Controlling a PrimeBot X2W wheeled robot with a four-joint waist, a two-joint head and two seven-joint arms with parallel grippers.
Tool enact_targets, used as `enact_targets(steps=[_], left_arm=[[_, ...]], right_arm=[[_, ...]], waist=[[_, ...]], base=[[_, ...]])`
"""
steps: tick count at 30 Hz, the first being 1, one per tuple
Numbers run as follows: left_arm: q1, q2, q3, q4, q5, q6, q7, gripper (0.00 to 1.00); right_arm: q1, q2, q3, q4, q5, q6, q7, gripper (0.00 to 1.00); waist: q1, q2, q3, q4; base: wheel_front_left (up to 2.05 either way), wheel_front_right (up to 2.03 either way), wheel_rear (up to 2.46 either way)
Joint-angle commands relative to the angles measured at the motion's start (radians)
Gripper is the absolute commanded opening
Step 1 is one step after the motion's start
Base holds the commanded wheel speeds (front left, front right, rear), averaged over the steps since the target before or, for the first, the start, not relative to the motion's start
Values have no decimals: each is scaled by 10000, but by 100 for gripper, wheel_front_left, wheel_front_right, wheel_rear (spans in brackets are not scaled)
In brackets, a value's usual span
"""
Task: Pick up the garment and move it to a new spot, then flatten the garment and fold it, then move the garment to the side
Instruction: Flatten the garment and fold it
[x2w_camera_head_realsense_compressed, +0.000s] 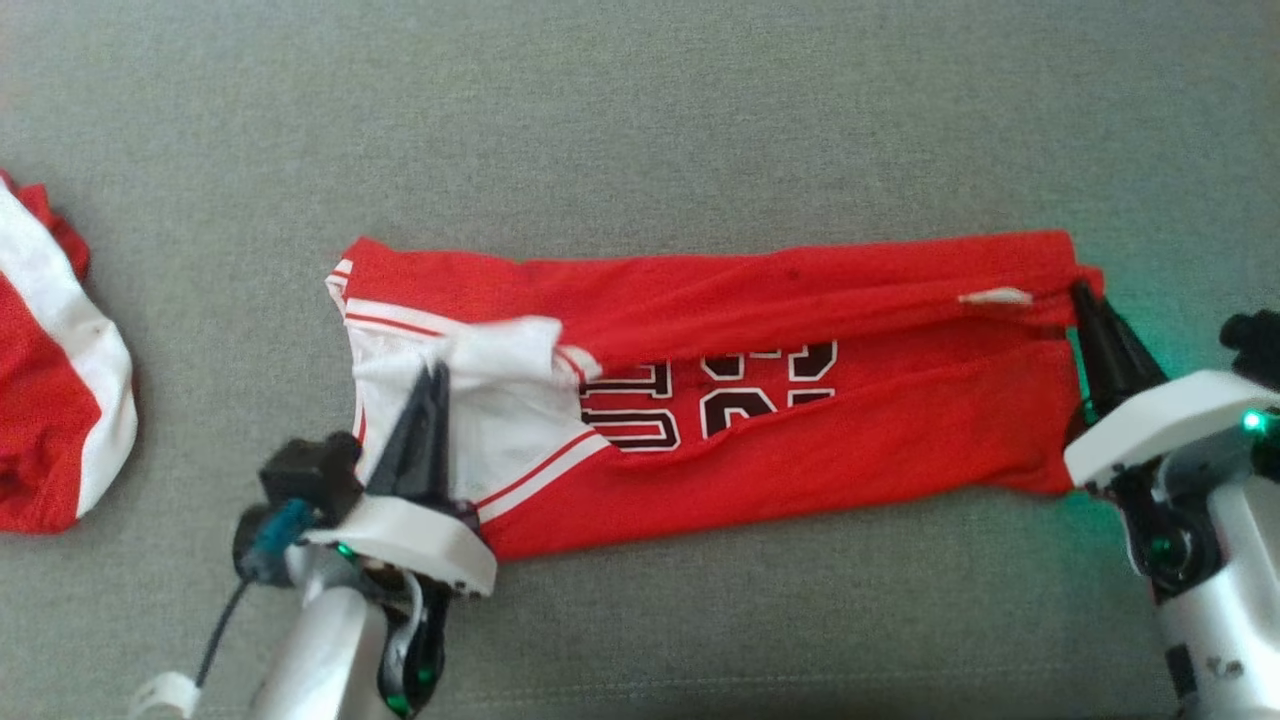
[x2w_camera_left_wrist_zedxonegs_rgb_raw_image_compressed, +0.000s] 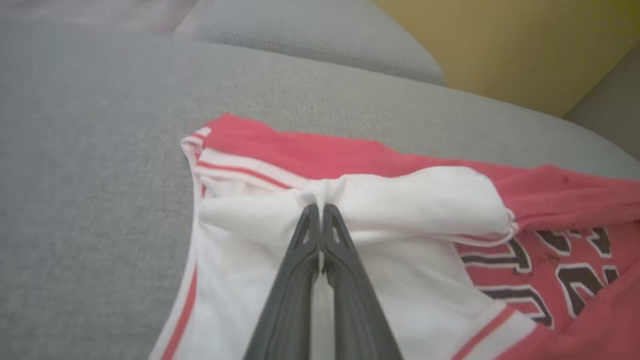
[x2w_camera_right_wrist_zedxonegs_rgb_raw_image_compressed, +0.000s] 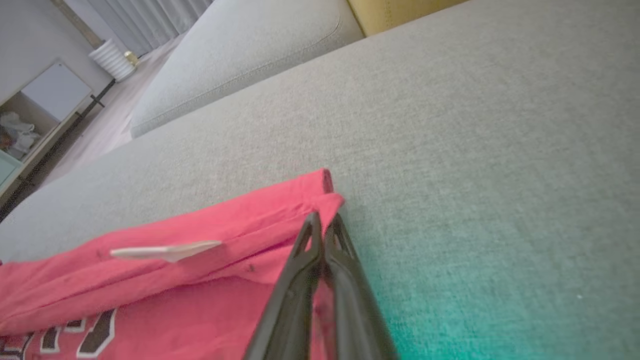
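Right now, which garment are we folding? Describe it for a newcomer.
On the grey sofa, look to the middle: a long red jersey lies folded into a strip, the left gripper and right gripper pinching its ends. Unlike the bunched red-and-white garment at the left edge, it shows black lettering.

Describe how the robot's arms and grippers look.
The left gripper and right gripper have long dark tapering fingers on white curved wrist shells with green lights. Forearms are pale silver. A black cable with teal plug leaves the left wrist.
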Motion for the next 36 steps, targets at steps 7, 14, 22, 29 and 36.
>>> enact_targets(steps=[7, 14, 22, 29, 36], left_arm=[[71, 45, -15, 952, -474, 16, 155, 100], [234, 174, -19, 536, -169, 249, -44, 100], [707, 525, 561, -1616, 202, 608, -115, 100], [1212, 857, 858, -2894, 555, 841, -118, 100], [1848, 1128, 853, -3148, 644, 985, 133, 100]], right_arm=[[625, 326, -317, -366, -978, 75, 75, 100], [1239, 659, -539, -1299, -1823, 75, -541, 100], [1998, 1051, -672, -3464, -3215, 75, -1175, 100], [2566, 1412, -659, -4684, -4145, 75, -812, 100], [3327, 1692, -718, -5141, -4387, 75, -432, 100]], waist=[[1, 0, -244, -67], [1, 0, -658, -57], [1, 0, -1203, -59], [1, 0, -1662, -86], [1, 0, -2087, -118]], base=[[0, 0, 0], [0, 0, 0], [0, 0, 0], [0, 0, 0], [0, 0, 0]])
